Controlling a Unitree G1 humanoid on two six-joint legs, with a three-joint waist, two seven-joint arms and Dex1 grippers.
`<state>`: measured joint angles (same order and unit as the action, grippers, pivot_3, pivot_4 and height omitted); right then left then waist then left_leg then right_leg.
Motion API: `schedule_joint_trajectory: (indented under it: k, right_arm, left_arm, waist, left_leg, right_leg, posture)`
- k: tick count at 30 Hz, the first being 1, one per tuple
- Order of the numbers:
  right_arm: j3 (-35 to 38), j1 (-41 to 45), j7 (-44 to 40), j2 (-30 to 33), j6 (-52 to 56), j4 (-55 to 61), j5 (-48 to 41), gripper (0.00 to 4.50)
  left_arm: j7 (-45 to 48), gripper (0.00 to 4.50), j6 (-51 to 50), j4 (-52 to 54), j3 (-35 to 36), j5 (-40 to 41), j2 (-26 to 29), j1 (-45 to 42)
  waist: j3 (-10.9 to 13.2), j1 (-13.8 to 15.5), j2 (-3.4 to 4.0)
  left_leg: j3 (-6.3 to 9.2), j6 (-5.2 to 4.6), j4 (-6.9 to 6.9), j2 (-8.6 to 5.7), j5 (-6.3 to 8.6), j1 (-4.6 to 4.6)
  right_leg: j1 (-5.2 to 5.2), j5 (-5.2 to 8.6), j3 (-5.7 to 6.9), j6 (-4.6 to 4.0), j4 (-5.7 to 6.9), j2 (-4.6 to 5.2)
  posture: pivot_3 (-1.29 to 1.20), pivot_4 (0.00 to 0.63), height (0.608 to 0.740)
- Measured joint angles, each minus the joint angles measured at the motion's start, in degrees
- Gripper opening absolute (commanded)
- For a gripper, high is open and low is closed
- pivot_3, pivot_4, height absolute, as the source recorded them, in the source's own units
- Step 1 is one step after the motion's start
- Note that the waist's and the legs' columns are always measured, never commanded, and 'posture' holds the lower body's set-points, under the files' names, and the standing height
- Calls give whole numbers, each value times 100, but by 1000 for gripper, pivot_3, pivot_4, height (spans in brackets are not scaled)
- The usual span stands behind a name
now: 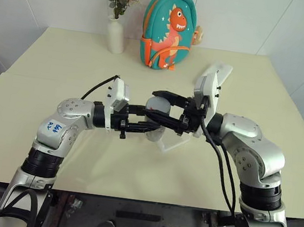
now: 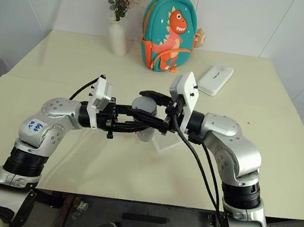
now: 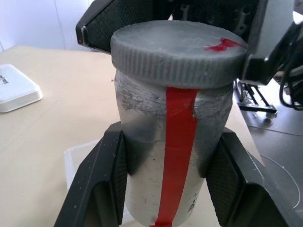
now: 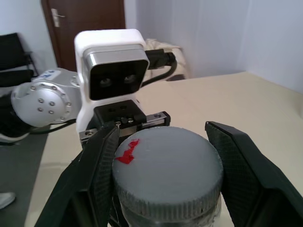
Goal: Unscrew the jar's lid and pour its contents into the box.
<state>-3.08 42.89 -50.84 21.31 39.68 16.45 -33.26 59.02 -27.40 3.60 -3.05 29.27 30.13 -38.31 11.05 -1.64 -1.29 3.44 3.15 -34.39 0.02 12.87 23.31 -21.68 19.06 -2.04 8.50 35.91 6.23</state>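
Jar (image 3: 170, 156) is held up off the worktop (image 1: 43, 88), just above the box (image 1: 173, 143), between the two arms. Left end effector (image 1: 151, 126) is clenched on the jar body, fingers (image 3: 102, 189) on either side of the red label strip: looks like the anchor grip, so the body can't spin. Right end effector (image 4: 165, 175) is clamped across the lid (image 3: 180, 52), one pad on each side of the ribbed rim, red mark on top still visible. Lid sits flush on the jar, so unscrewing isn't finished by my read. Holding it over the box probably keeps the later pour short. Contents not visible through the jar wall. White case (image 2: 215, 79) is well behind the box, unused.
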Motion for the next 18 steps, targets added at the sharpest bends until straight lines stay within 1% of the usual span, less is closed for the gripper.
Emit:
schedule_joint_trajectory:
  k: [3,8,13,14,18]
  right_arm:
    - [-9,128,-348,0,-95,-225,0,2559]
    - [-53,199,-609,-7,-212,-452,1,2559]
    - [-149,263,-733,-40,-298,-493,17,4278]
    - [-195,263,-728,-87,-413,-493,80,4462]
    - [-406,357,-769,-148,-733,-382,252,4462]
  left_arm:
    - [156,1879,5,-43,34,29,6,-9]
    - [404,1879,58,-250,23,41,8,-79]
    - [516,1879,198,-436,2,-16,40,-168]
    - [519,1879,224,-471,-9,-49,54,-193]
    - [481,1879,251,-675,-125,-311,107,-224]
  waist:
    - [0,3,0]
    - [0,2,1]
    - [1,0,1]
    - [1,-1,1]
    - [2,-2,4]
  left_leg:
    - [-1,0,0,0,0,0]
    - [-1,0,0,0,0,0]
    - [0,1,0,0,-1,0]
    - [0,1,0,0,-1,0]
    - [-1,2,0,0,-1,0]
  right_leg:
    - [0,0,0,0,-1,0]
    - [0,0,0,0,-1,0]
    - [0,0,0,0,0,0]
    - [0,0,0,0,1,0]
    - [-1,0,0,1,1,0]
  posture:
    - [0,150,740]
    - [0,150,740]
    - [0,150,740]
    - [0,150,740]
    - [0,150,740]
